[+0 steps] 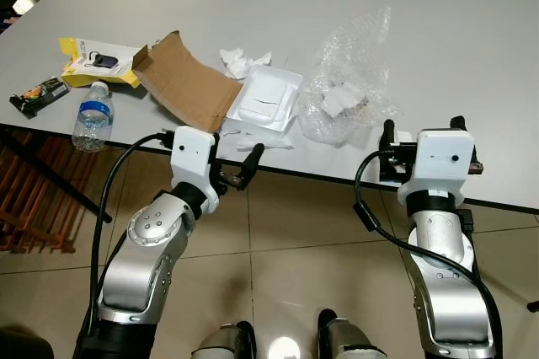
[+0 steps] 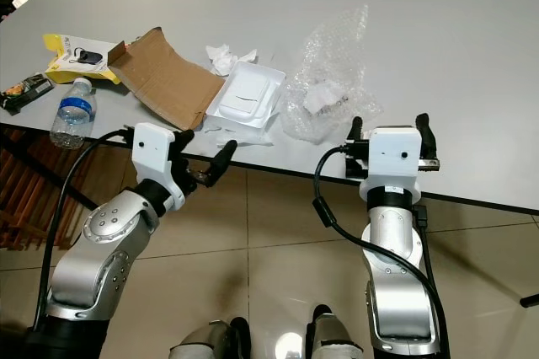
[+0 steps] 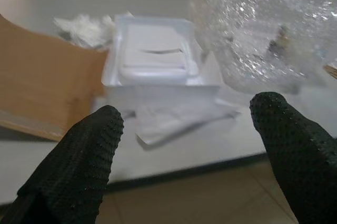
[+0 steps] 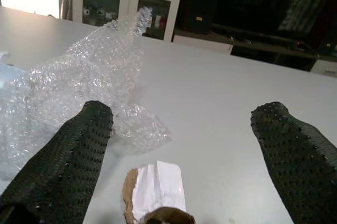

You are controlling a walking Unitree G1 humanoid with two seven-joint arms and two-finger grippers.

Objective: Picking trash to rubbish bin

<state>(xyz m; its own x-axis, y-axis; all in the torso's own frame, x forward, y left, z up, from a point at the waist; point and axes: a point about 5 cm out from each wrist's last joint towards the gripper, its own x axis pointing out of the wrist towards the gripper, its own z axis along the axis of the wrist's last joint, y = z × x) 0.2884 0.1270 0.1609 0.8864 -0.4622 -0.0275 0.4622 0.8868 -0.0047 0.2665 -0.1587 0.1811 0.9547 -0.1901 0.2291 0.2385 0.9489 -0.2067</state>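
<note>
White tabletop (image 1: 472, 47) runs across your view, with the trash gathered along its near edge. Going from the left, you have one dark snack wrapper (image 1: 38, 94), one yellow packet (image 1: 97, 63) with a dark item pictured on it, and one clear plastic bottle (image 1: 93, 115) with a blue label and cap, lying with its base sticking out over the edge. Next comes one brown cardboard flap (image 1: 187, 84), tilted up at its far-left end, then one crumpled tissue (image 1: 243, 60) behind it, and one white plastic tray (image 1: 267, 99) touching the cardboard's right side, with a flat clear wrapper (image 3: 174, 120) lying under its near edge. To the right of the tray sits one heap of bubble wrap (image 1: 354, 72) with a white scrap inside.

Your left gripper (image 1: 238, 167) hangs just in front of the table edge, below the tray; its two fingers (image 3: 84, 161) are spread wide and hold nothing. Your right gripper (image 1: 421, 144) is at the table edge to the right of the bubble wrap, its fingers (image 4: 68, 161) also wide apart and empty, with one small brown-and-white torn scrap (image 4: 154, 192) lying on the table between them.

Below the table you see beige floor tiles (image 1: 295, 224). At the far left, orange-brown slats (image 1: 25, 199) stand under the table. Beyond the table, the right wrist view shows you a white cabinet (image 4: 126, 6) with glass doors and a dark area beside it.
</note>
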